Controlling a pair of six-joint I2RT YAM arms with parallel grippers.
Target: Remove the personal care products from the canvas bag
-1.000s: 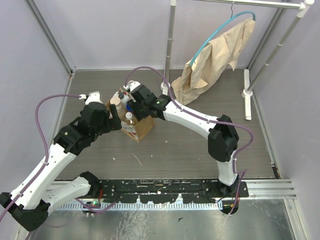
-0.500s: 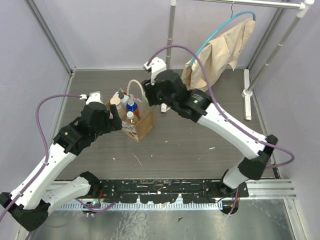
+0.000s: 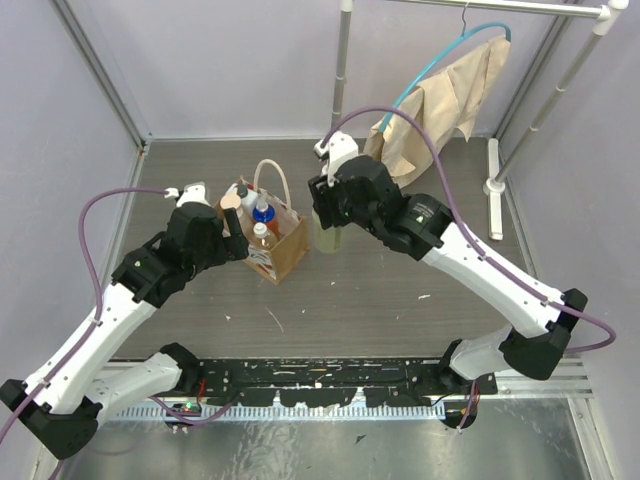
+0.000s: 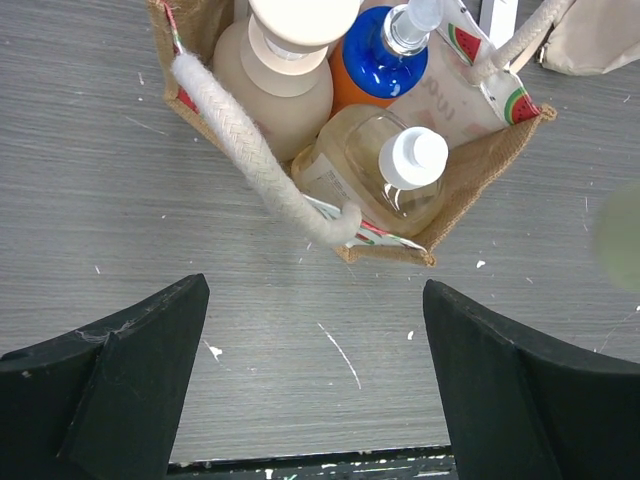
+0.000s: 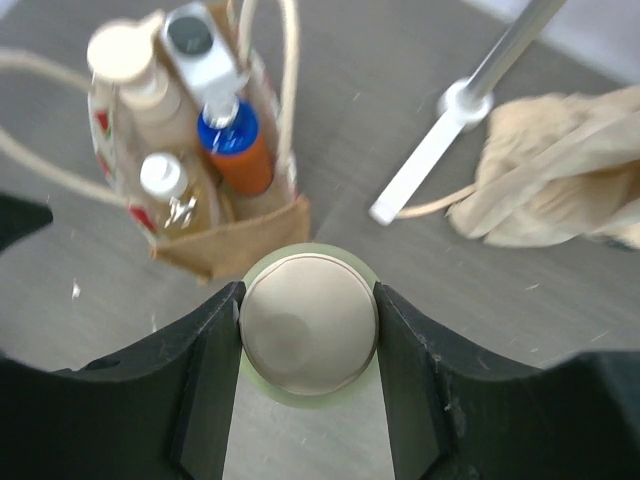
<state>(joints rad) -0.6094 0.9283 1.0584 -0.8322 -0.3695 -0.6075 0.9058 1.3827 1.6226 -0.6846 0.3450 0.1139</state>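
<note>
The canvas bag (image 3: 287,252) stands mid-table with its cream handles up. It holds a tan bottle with a peach cap (image 4: 285,60), an orange bottle with a blue top (image 4: 372,62), a slim amber bottle with a white cap (image 4: 385,170) and a white flat-sided bottle (image 5: 195,45). My right gripper (image 3: 328,212) is shut on the pale lid (image 5: 308,325) of the olive-green bottle (image 3: 328,240), holding it upright just right of the bag. My left gripper (image 4: 315,375) is open and empty, close to the bag's left side (image 3: 238,238).
A large beige cloth (image 3: 430,120) on a teal hanger hangs from a white rack at the back right. The rack's foot (image 3: 493,185) and pole (image 3: 342,70) stand behind and to the right of the bag. Purple walls close in both sides.
My right gripper has lifted the olive-green bottle out of the bag and carried it to the right of the bag. The left arm has barely moved.
</note>
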